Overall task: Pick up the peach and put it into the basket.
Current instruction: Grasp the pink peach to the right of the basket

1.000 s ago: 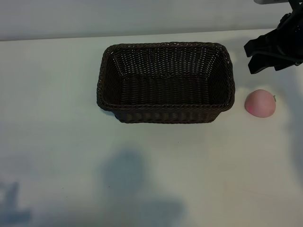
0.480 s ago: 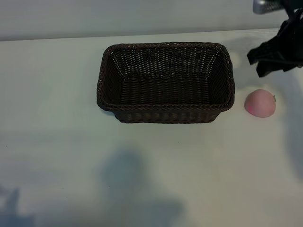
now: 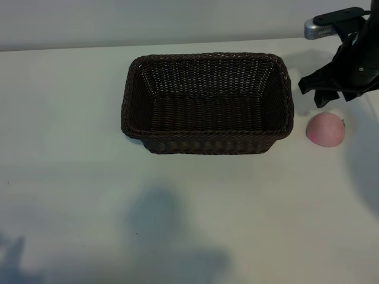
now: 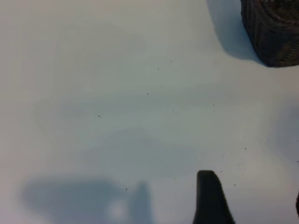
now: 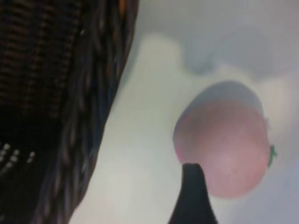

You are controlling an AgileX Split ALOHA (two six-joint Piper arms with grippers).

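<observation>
The peach point(image 3: 325, 129), pale pink with a small stem, lies on the white table to the right of the basket point(image 3: 207, 142). That basket is dark-brown wicker with nothing in it. My right gripper point(image 3: 317, 94) hangs open just behind and above the peach, not touching it. In the right wrist view one dark finger point(image 5: 194, 196) stands in front of the peach point(image 5: 224, 140), with the basket wall point(image 5: 70, 93) beside it. My left gripper point(image 4: 254, 205) is open over bare table, with a basket corner point(image 4: 273, 32) farther off. It does not show in the exterior view.
The white table point(image 3: 89, 195) stretches wide in front of and to the left of the basket. A pale wall point(image 3: 177, 18) runs along the table's far edge. Arm shadows fall on the near part of the table.
My right gripper has come down and turned toward the peach, from the far right corner to just behind it. Peach and basket have not moved.
</observation>
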